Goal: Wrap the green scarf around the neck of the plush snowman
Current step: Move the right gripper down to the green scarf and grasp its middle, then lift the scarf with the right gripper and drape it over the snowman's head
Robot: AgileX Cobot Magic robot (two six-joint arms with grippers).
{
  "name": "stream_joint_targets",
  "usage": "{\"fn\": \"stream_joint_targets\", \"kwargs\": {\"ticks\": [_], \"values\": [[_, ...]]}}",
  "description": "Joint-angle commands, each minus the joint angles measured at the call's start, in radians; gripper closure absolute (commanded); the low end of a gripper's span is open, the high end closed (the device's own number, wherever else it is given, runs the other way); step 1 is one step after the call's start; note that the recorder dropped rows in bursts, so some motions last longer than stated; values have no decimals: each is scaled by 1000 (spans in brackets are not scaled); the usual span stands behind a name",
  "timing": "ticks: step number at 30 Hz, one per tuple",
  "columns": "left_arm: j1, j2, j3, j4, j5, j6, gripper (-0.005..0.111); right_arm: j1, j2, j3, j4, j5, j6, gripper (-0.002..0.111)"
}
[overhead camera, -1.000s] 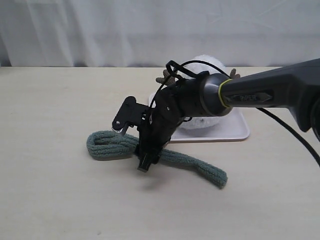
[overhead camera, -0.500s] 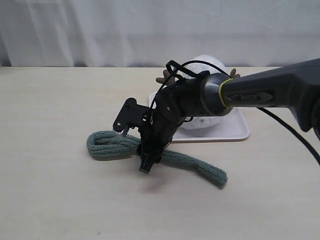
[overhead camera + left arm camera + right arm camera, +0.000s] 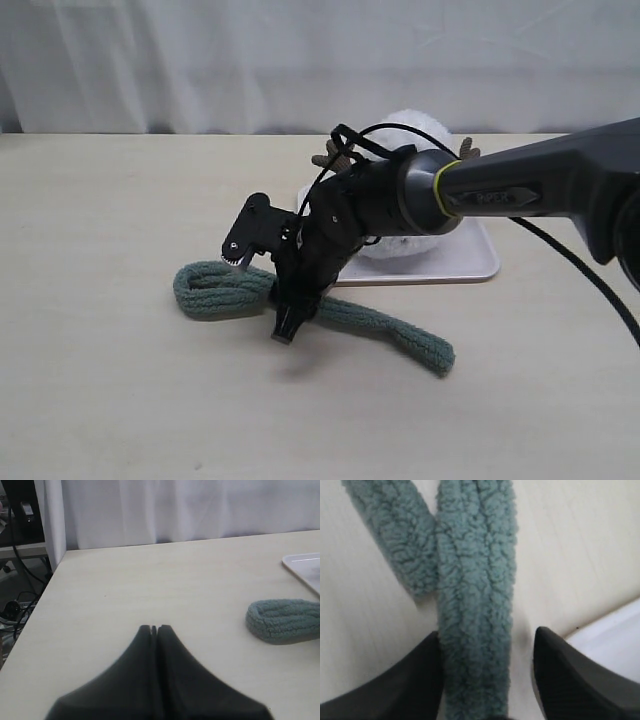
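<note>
White curtain [image 3: 200,60] closes off the far edge of a pale wooden table [image 3: 100,220]. The green scarf [image 3: 400,335] lies flat on it, just in front of a white tray [image 3: 470,262]. Its left end is folded back into a loop and its rounded right end points toward the near edge. The plush snowman [image 3: 415,125] stands on the tray, but the right arm hides most of it, neck included; only the top of the white head, brown twig tips and the lower part of the white body show.

The right pincer [image 3: 260,297] is spread wide and straddles the scarf near its middle, one finger on each side, clamping nothing. In the right wrist view one finger [image 3: 410,680] sits against the fabric's edge, while a strip of bare table separates the other from the scarf, with the tray's edge close behind it.

The left pincer [image 3: 154,628] is pressed together and empty, over bare table well apart from the scarf's loop and near the table's side edge. Broad bare table lies to the left of the scarf and in front of it.
</note>
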Motion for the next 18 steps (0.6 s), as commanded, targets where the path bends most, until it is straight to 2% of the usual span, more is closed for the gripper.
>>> {"fn": "stream_joint_targets", "kwargs": {"ticks": [1,5,18], "values": [[1,-2,2,-3,-10,-2,107,1,25,7,-18,64,-9,77],[1,-2,2,-3,-12,-2,107,1,8,3,-55,124,-11,104],[1,-2,2,-3,-12,-2,107,1,-281,2,-60,127,-6,104]]}}
